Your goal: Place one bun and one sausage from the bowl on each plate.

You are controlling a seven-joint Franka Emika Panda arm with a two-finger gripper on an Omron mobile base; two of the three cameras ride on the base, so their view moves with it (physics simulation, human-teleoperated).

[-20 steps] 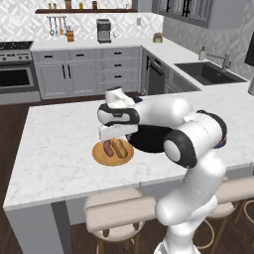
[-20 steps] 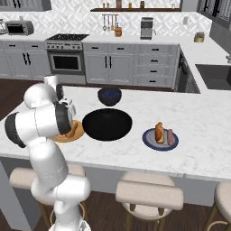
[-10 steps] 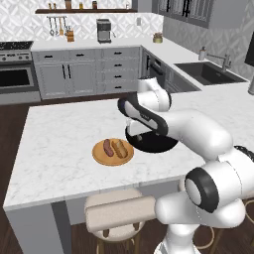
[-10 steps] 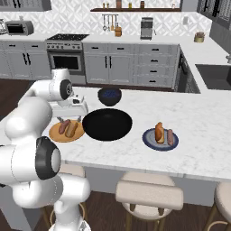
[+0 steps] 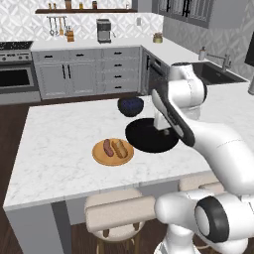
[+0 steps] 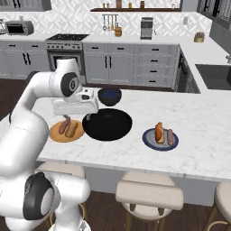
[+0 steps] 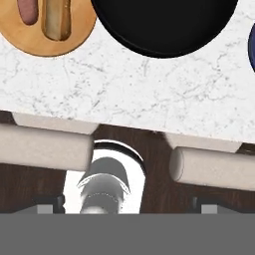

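Right base view shows the fingers (image 6: 85, 118) spread wide and empty to the left of the black bowl (image 6: 107, 124). Wooden plate (image 6: 67, 130) beside them and blue-grey plate (image 6: 160, 138) to the right of the bowl each carry bun and sausage; the task looks finished, only withdrawal remains.

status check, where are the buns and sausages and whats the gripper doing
Gripper open, holding nothing. Tan wooden plate carries one bun, one sausage; so does the blue-grey plate. Large black bowl looks empty. Nothing in the way.
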